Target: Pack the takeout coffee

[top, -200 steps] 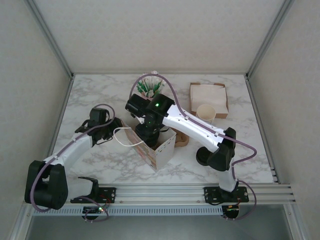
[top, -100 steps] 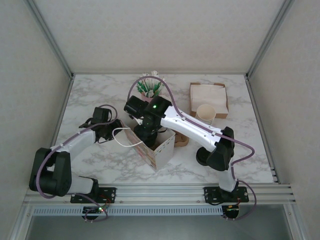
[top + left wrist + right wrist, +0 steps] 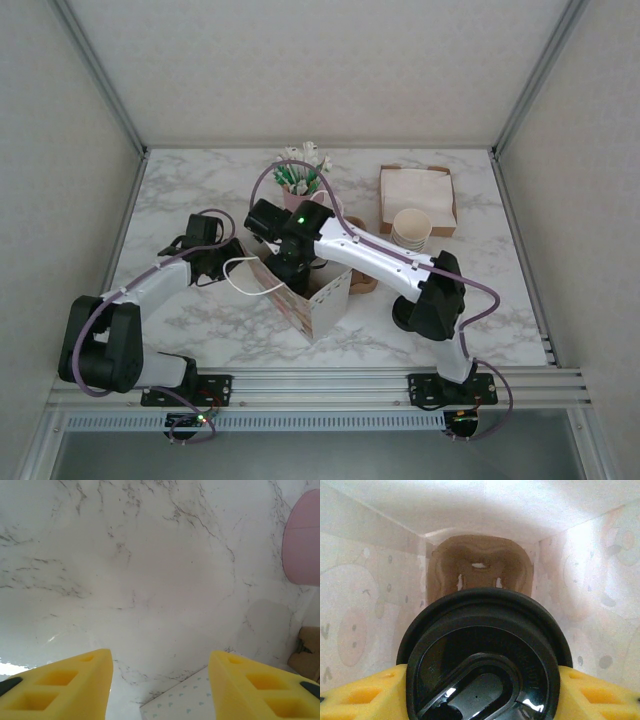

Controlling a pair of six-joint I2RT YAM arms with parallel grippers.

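— While the right gripper (image 3: 482,685) is down in the bag (image 3: 360,605), where's the coffee (image 3: 485,650)?
— Inside the bag, clamped between the right fingers (image 3: 365,695), one yellow pad on each side just under the black lid. It is upright, with its long axis running straight down the bag, in line with the gripper.
— What's below it?
— Brown insert (image 3: 480,570) on the bag floor, dead ahead of the lid in the wrist view. The coffee looks clear of it, not seated. How far off, I can't tell.
— So the move turns on that.
— Yes. The coffee has to go straight down along its own axis onto the insert. The bag walls are close on both sides, so any tilt would likely catch the lid rim on the paper.
— Left gripper (image 3: 160,655)?
— Just outside the bag's left side, fingers apart, nothing between them that I can see. Bare table (image 3: 150,555) under it, and a bag corner low in its view.
— Nearer arm?
— Right, plainly, since it has the coffee. The left is placed to steady the bag if needed.
— Release?
— Not yet, I'd say. Set it down first, then let go.
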